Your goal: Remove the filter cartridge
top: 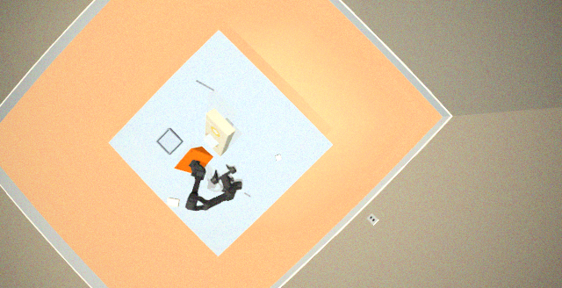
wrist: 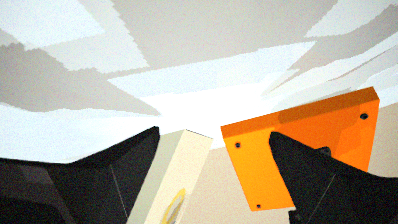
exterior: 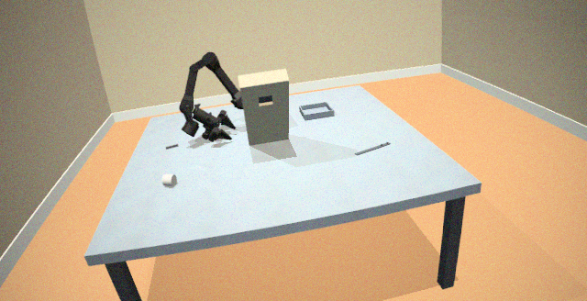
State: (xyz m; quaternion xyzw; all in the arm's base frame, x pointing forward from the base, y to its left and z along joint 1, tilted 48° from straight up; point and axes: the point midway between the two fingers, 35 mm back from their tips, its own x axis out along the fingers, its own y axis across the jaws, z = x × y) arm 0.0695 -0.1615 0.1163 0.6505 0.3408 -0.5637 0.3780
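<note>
While the black gripper (top: 223, 172) (exterior: 233, 133) (wrist: 214, 134) hung low over the pale blue, faintly mottled table (top: 263, 130) (exterior: 284, 191), its two tapered, angular fingers stood widely spread, with nothing between them. The round cartridge (top: 215, 131) (wrist: 173, 212) sat in the upright face of the cream, slab-like service panel (top: 225, 140) (exterior: 268, 124) (wrist: 187, 167), ringed in yellow around a greyish middle; its slots were too small to make out. The shallow, square, grey-walled tray (top: 162, 134) (exterior: 317, 116) lay apart from the panel. A flat, smooth orange plate (top: 189, 158) (wrist: 250, 170) with small dark round fastenings showed near the panel. Elsewhere on the table were a stubby white cylinder (top: 278, 157) (exterior: 169, 180) and a thin grey bar (top: 205, 85) (exterior: 372, 149).
</note>
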